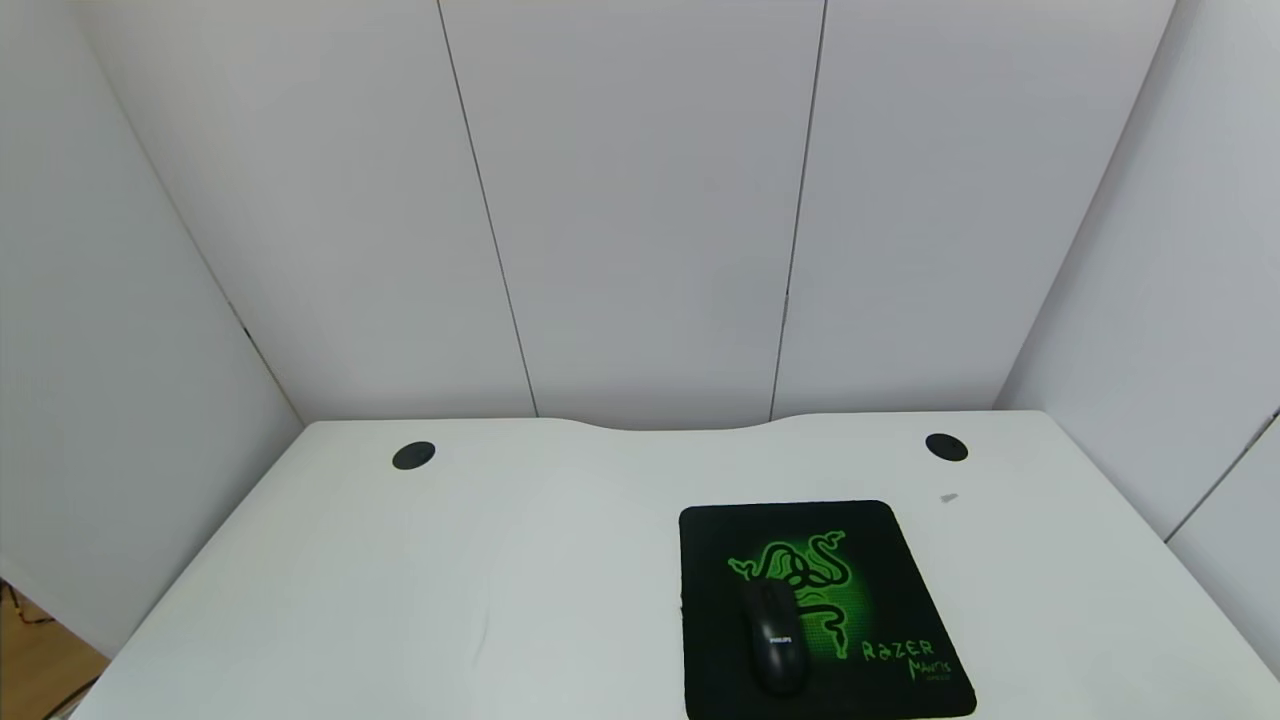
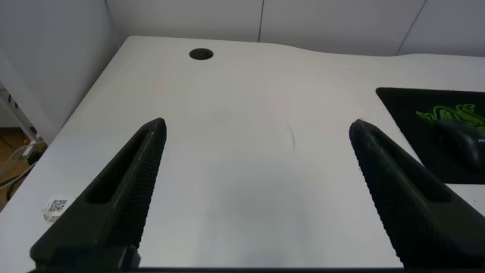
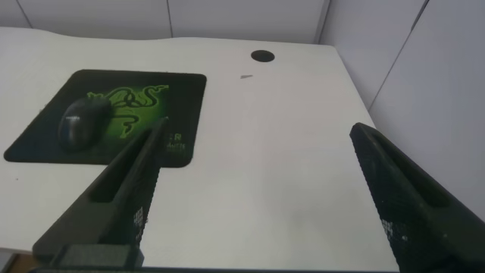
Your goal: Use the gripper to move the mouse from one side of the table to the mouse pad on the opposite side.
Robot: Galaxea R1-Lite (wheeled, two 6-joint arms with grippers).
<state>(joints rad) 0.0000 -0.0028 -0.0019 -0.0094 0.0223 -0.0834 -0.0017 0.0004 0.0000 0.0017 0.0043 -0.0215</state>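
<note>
The black mouse (image 1: 773,636) lies on the black mouse pad (image 1: 900,560) with the green snake emblem, on the right half of the white table (image 1: 450,580). It also shows in the right wrist view (image 3: 83,123) on the pad (image 3: 182,91), and at the edge of the left wrist view (image 2: 462,140). Neither arm shows in the head view. My left gripper (image 2: 258,133) is open and empty above the bare left part of the table. My right gripper (image 3: 258,136) is open and empty above the bare table to the right of the pad.
Two round black grommet holes (image 1: 413,455) (image 1: 946,447) sit near the far edge, beside its curved notch. A small grey mark (image 1: 949,497) lies near the right hole. White wall panels enclose the table on three sides. A QR sticker (image 2: 54,206) sits at the left edge.
</note>
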